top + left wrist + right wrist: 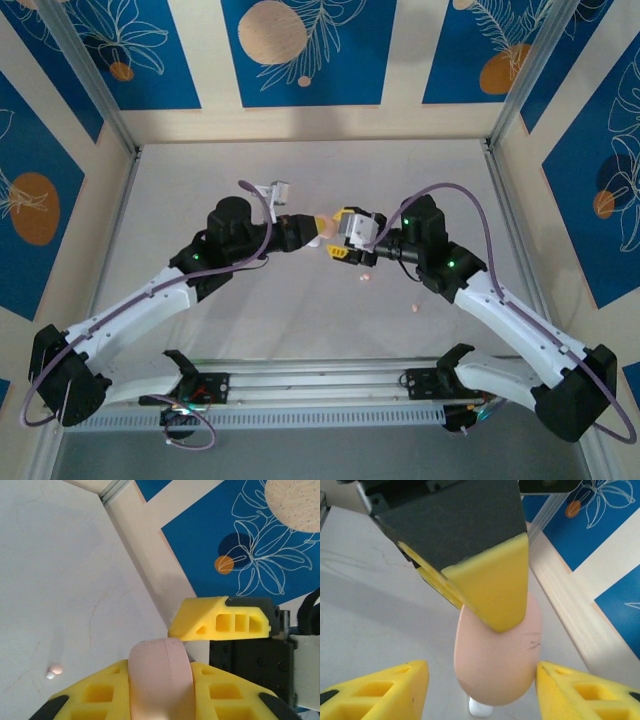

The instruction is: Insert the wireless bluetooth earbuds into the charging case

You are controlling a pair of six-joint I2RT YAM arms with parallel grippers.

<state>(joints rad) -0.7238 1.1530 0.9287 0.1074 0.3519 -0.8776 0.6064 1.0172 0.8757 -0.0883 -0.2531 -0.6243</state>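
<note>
The peach-pink pebble-shaped charging case (160, 680) hangs above the table's middle, closed, with my left gripper (160, 692) shut on its sides. In the top view the case (322, 228) sits between the two grippers, which meet tip to tip. My right gripper (482, 695) is open around the case (497, 660); its left finger (380, 692) stands clear and its right one (585, 695) is at the case's edge. A pink and a white earbud (54, 671) lie together on the table. Two peach buds (366, 274) lie near the right arm.
A small white thing (480, 709) lies on the table under the case. A raised frame rail (490, 150) and patterned blue walls (300, 50) border the grey table (300, 320). Another peach bud (414, 306) rests beside the right forearm.
</note>
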